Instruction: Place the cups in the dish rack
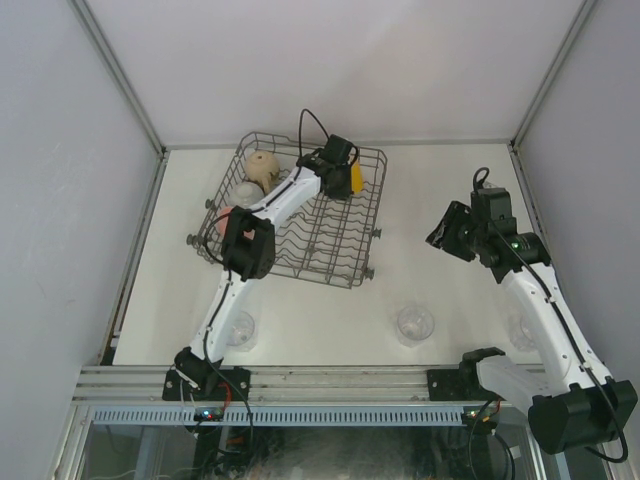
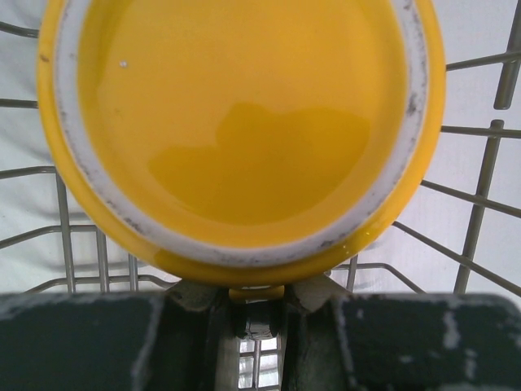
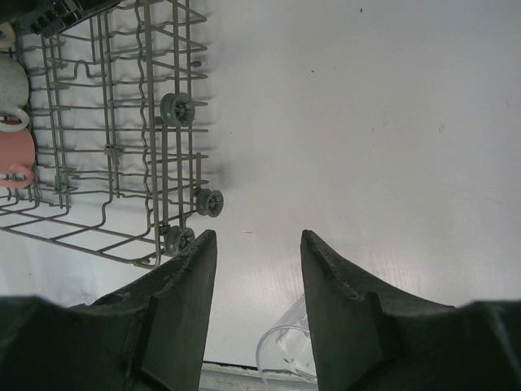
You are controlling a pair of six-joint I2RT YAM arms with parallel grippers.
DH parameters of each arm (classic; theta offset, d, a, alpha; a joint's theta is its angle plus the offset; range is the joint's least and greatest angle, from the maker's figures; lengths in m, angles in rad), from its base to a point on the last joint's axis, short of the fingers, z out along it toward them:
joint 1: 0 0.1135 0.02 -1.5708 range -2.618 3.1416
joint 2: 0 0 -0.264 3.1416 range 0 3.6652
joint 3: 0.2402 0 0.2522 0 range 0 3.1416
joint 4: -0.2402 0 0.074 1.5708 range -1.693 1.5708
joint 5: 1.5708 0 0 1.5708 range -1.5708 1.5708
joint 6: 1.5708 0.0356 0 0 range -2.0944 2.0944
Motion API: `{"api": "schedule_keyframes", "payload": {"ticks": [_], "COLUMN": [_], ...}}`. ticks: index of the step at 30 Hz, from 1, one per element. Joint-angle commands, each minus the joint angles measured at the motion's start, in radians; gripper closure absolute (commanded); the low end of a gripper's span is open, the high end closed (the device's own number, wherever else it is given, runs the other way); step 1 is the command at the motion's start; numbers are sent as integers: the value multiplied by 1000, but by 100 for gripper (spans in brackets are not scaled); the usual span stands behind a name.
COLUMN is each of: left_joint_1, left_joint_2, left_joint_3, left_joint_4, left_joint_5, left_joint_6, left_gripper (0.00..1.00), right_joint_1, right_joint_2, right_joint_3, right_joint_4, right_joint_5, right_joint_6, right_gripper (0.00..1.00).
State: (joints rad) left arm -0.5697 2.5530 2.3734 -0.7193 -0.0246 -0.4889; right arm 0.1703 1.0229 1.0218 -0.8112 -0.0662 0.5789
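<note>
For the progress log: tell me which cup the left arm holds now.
The yellow mug, in the left gripper at the far right corner of the rack. The tan cup, white cup and pink cup sit free in it.

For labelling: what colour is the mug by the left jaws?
Yellow mug, best in left wrist view.

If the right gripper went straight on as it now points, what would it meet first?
Probably bare table: the open right gripper aims beside the dish rack, not at it. A clear tumbler sits lower, seemingly under that line.
</note>
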Motion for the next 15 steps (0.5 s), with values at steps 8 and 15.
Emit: {"api": "schedule_keyframes", "payload": {"ticks": [8,15], "left_joint_1": [-53,-62], "left_joint_2": [-67,-102], "left_joint_3": [3,-27], "left_joint_4": [64,52], "left_joint_5": [13,-24], "left_joint_6": [26,23], "left_gripper": [100,100], "right_joint_1": [-20,-25], "right_joint_2": [-25,-38], "right_joint_3": [-26,-55], "right_joint_4": [43,59], "right_joint_5": [-22,-38], "right_joint_6": [-28,-25], "right_gripper": [55,56]}}
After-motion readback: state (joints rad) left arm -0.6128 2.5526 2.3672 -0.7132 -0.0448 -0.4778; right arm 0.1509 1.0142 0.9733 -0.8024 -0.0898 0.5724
